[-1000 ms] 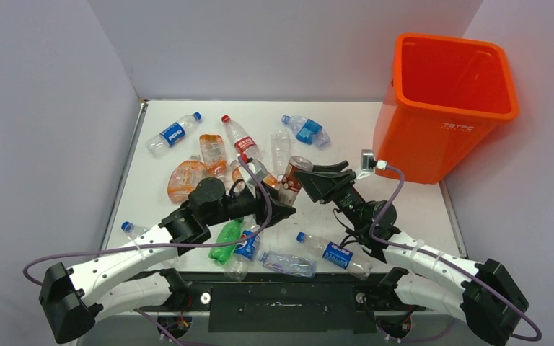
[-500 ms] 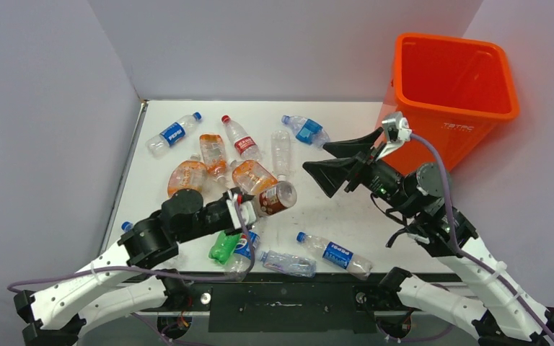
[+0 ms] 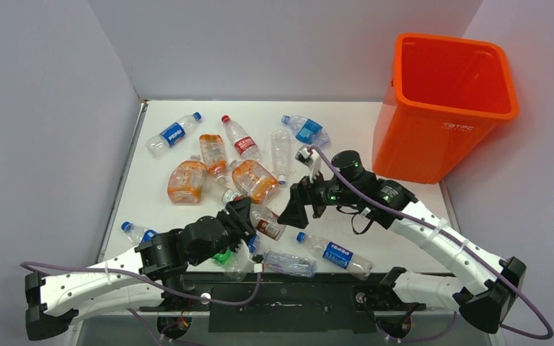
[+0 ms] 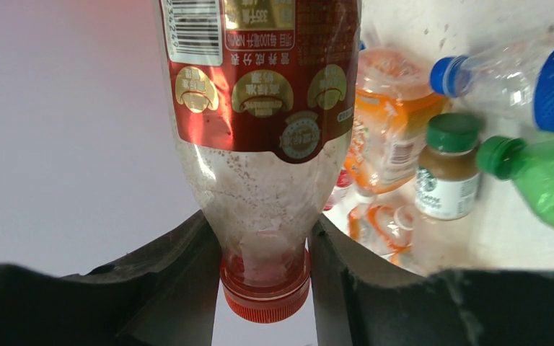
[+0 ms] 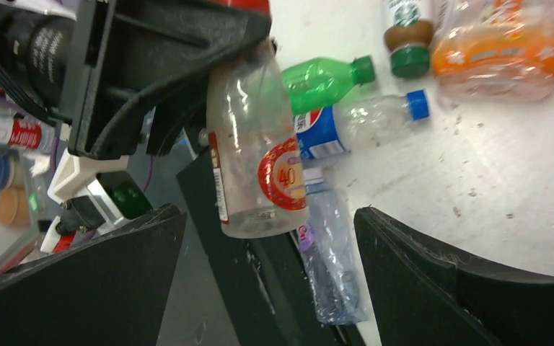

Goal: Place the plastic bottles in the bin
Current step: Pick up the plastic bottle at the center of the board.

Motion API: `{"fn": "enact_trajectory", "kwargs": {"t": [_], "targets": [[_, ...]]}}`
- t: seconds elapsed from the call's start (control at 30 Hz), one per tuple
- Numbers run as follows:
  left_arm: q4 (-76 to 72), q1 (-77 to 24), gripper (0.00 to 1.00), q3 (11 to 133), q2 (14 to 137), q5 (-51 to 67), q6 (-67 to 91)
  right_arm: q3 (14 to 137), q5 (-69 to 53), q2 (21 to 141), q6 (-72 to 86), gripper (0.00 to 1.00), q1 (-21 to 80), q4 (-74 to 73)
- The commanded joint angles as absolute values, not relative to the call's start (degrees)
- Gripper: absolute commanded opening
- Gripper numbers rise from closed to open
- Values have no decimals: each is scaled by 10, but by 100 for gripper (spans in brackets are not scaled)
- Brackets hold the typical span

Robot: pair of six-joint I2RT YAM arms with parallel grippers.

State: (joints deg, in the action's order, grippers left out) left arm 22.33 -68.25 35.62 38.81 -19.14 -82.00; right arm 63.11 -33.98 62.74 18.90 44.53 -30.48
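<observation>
Left gripper (image 4: 263,229) clamped the red-labelled bottle (image 4: 260,108) by its neck, lifted well left of the bin (image 3: 433,144). Right gripper (image 5: 268,216) gaped wide, facing that bottle's base, holding nothing. Other bottles (image 3: 216,155) lay scattered further left of the bin.

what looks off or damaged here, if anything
Several are crushed: the orange-tinted bottles mid-table look flattened, and the clear bottle at the near edge is crumpled. The left claw is shut on the red-labelled bottle by its neck, next to the red cap. No spilled liquid shows.
</observation>
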Motion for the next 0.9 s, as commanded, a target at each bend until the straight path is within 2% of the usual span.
{"fn": "enact_trajectory", "kwargs": {"t": [0.0, 0.33, 0.5, 0.6, 0.73, 0.77, 0.8, 0.83, 0.87], "targets": [[178, -689, 0, 405, 407, -225, -928, 607, -410, 637, 209, 90, 467, -248], [161, -708, 0, 429, 436, -209, -933, 614, -285, 674, 199, 90, 511, -197], [158, -714, 0, 429, 437, -210, -930, 617, -300, 720, 190, 99, 521, -196], [152, -714, 0, 425, 430, -206, -924, 612, -300, 738, 194, 85, 523, -193], [149, -715, 0, 421, 425, -205, -917, 611, -303, 737, 202, 57, 523, -175], [148, -715, 3, 419, 423, -204, -913, 612, -304, 735, 204, 50, 524, -173], [144, -715, 13, 418, 421, -203, -904, 614, -304, 731, 205, 47, 524, -170], [138, -715, 30, 417, 418, -200, -891, 615, -302, 726, 206, 46, 524, -170], [128, -714, 56, 414, 414, -197, -875, 618, -298, 720, 206, 46, 523, -170]]}}
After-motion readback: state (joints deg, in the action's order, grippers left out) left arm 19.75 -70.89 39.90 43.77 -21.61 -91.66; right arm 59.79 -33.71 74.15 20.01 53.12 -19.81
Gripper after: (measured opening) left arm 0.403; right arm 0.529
